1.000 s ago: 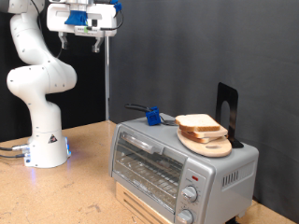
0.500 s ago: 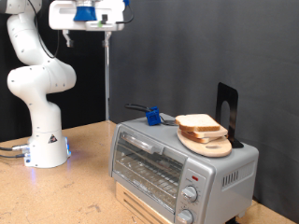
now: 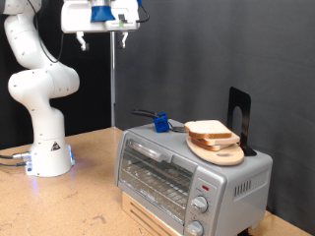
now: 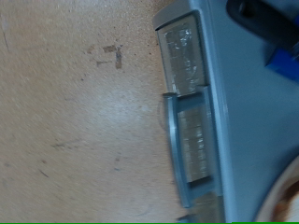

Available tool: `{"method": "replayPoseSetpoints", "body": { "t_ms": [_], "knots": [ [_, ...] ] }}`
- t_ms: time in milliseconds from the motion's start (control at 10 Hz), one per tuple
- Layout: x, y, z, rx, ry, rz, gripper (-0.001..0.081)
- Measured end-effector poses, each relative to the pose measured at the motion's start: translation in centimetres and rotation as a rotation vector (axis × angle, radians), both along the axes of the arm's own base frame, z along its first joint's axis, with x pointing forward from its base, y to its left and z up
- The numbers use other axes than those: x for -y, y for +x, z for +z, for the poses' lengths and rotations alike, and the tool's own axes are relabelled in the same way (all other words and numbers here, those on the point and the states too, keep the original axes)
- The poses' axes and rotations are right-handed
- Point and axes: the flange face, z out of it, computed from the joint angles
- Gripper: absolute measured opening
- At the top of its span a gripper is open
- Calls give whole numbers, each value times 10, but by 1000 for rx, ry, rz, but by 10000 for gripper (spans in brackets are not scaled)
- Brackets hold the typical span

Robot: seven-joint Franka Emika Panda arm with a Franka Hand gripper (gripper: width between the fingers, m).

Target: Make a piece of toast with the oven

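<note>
Hanging high above the table's back left corner, the gripper is carrying nothing; it's spread wide. The piece of toast is sitting atop the closed oven, so aligning squarely matters.

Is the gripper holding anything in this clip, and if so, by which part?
Nothing is held. The gripper hangs high above the table, with nothing between its fingers; the bread sits on the oven's top.

wall: dark, plain | table: light wood, scuffed | light: even, indoor
</note>
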Motion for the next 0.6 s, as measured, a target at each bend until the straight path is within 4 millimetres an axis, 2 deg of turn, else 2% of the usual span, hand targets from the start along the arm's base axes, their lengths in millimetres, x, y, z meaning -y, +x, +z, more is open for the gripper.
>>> {"method": "replayPoseSetpoints", "body": {
  "t_ms": [300, 600],
  "knots": [
    [-24, 3, 3, 61, -58, 344, 805],
    [-18, 3, -1, 22, 110, 271, 805]
  ]
}}
